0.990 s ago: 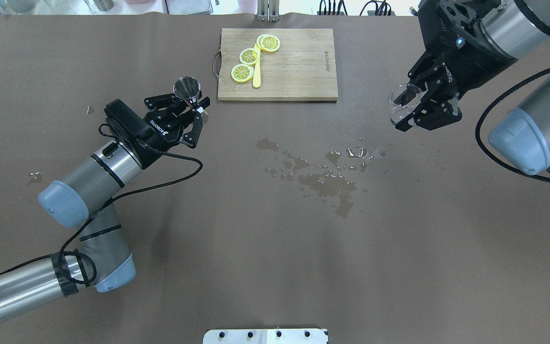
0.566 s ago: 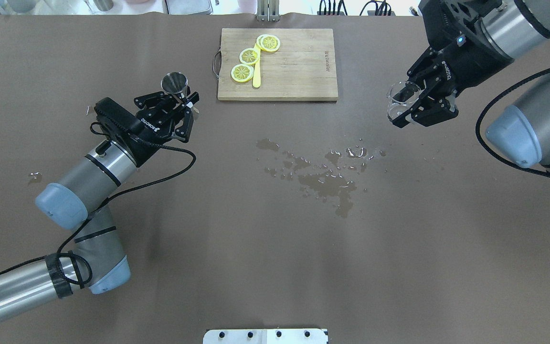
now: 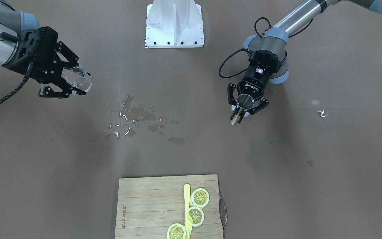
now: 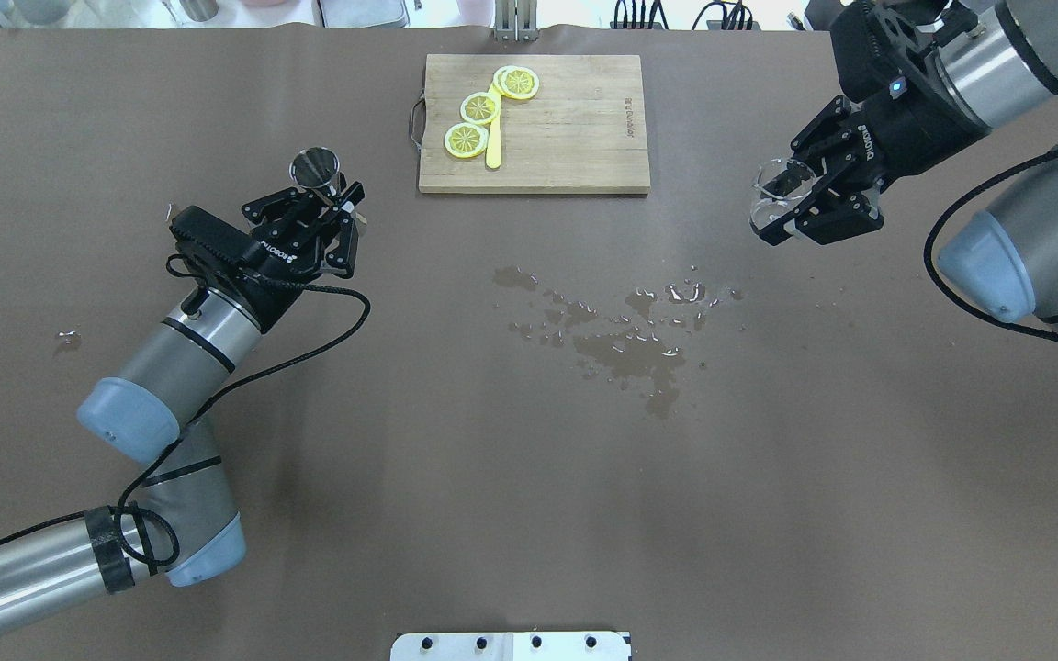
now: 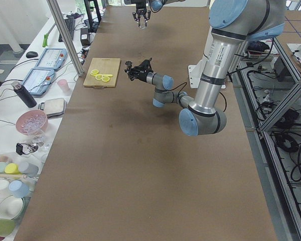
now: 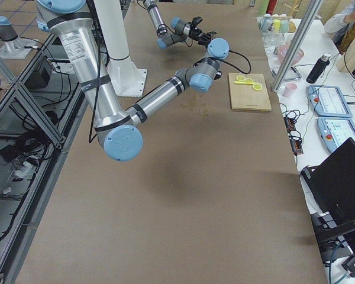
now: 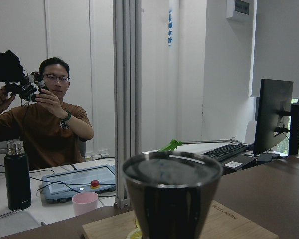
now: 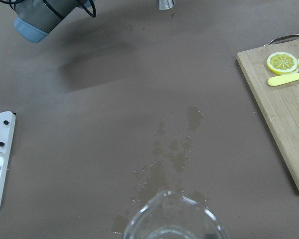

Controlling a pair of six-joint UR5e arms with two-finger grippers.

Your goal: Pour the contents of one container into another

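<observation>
A small steel cup (image 4: 313,169) stands upright between the fingers of my left gripper (image 4: 332,197), which is shut on its lower part, left of the cutting board. In the front-facing view the same cup (image 3: 245,100) sits in that gripper (image 3: 244,111). The left wrist view shows the cup (image 7: 172,199) in its lower middle, its open top visible. My right gripper (image 4: 800,197) is shut on a clear glass beaker (image 4: 772,188) held above the table's right side, spout tilted toward the centre. The beaker (image 3: 77,78) looks empty; its rim (image 8: 172,219) shows in the right wrist view.
Spilled liquid (image 4: 625,344) is spread over the middle of the brown table. A wooden cutting board (image 4: 566,138) with three lemon slices (image 4: 480,107) and a yellow knife (image 4: 493,147) lies at the far centre. A white base plate (image 4: 511,645) is at the near edge.
My left gripper has carried the steel cup to the left, away from the cutting board. My right arm has drawn back slightly to the right, with the beaker almost in the same place.
</observation>
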